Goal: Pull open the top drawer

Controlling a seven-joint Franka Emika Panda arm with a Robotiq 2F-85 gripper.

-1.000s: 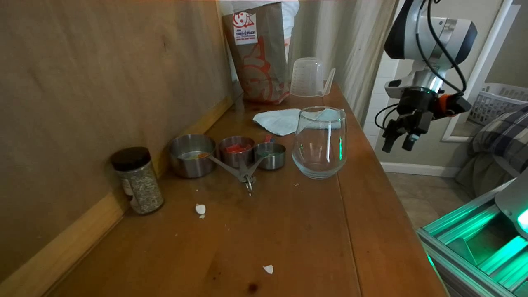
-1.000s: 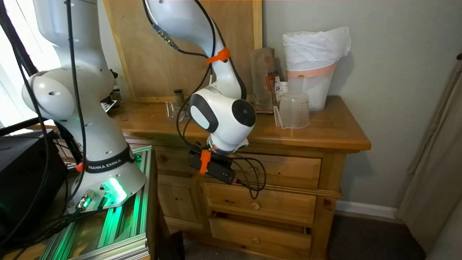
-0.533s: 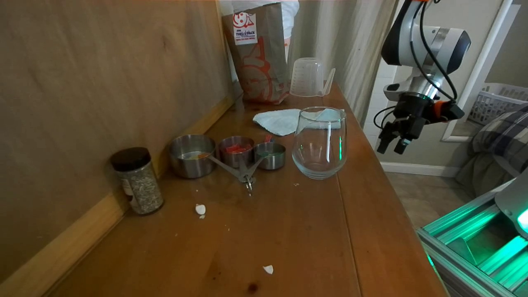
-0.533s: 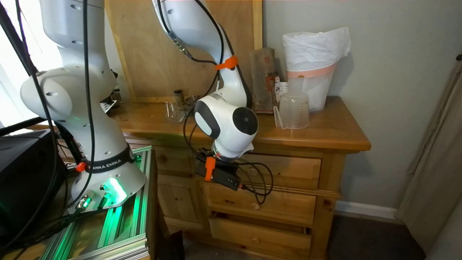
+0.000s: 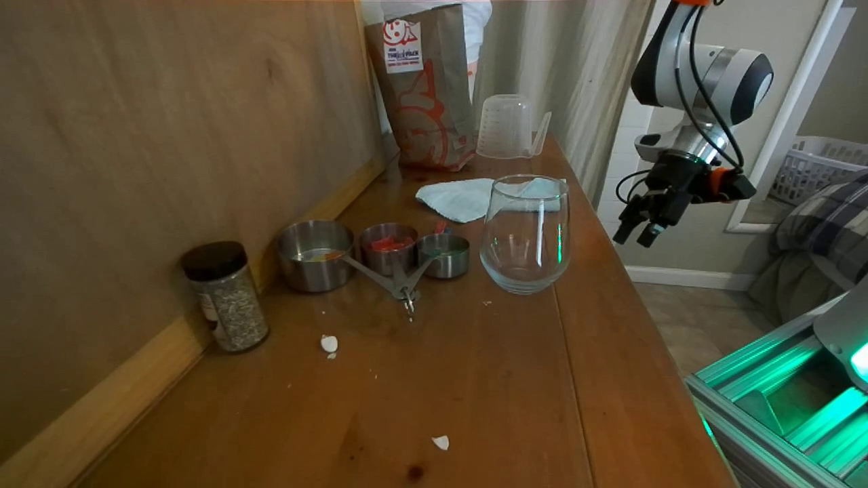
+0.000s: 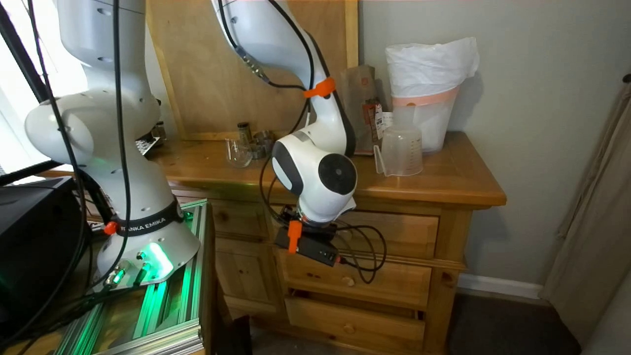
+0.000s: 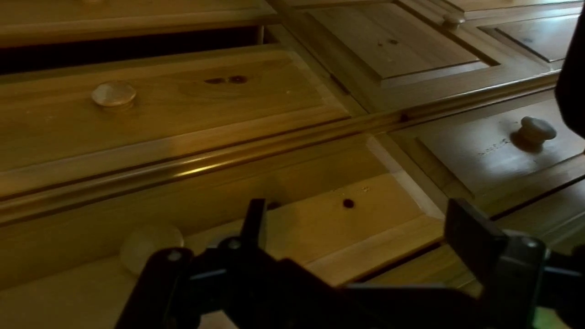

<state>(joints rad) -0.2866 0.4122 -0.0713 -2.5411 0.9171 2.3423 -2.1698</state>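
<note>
— Start from the left, go!

— Robot's base (image 6: 148, 192) first, light glowing green, standing in front of the cabinet (image 6: 456, 180), toward its left. Then, up on the cabinet's top, the glass (image 5: 525, 247) nearer its front edge, the spice jar (image 5: 234, 308) toward its back, three metal measuring cups (image 5: 381, 264).

— And the gripper (image 7: 356, 205)?

— Hanging out before the cabinet's face, fingers (image 7: 253, 219) spread wide apart!

— Top drawer (image 6: 404, 234)?

— Right there in the cabinet's right-hand stack, just under the top. Looks closed from here, and its round knob (image 7: 144, 242) lies outside that spread, partly masked by the gripper. Whether they touch, I can't tell.

— That gap lower down?

— The cabinet's bottom drawer (image 6: 365, 323), sitting partly out.

— On to the right!

— On the cabinet's top, the paper bag (image 5: 424, 102), the clear jug (image 6: 404, 150), then near its right end the white-lined tub (image 6: 428, 97).
</note>
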